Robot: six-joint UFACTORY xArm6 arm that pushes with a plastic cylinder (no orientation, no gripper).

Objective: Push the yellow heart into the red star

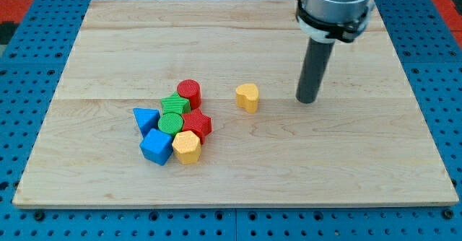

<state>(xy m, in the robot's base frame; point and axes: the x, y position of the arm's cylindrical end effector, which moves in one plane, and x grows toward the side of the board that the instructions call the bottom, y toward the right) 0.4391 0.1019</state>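
Note:
The yellow heart (pixel 247 97) lies alone near the middle of the wooden board (pixel 346 169). The red star (pixel 196 124) sits down and to the view's left of it, at the right edge of a tight cluster of blocks. My tip (pixel 307 99) rests on the board to the view's right of the yellow heart, a clear gap apart, at about the same height in the view. The heart lies between my tip and the cluster.
The cluster also holds a red cylinder (pixel 189 92), a green star (pixel 175 104), a green cylinder (pixel 171 123), a blue triangle (pixel 145 118), a blue cube (pixel 156 146) and a yellow hexagon (pixel 187 147). A blue pegboard (pixel 29 68) surrounds the board.

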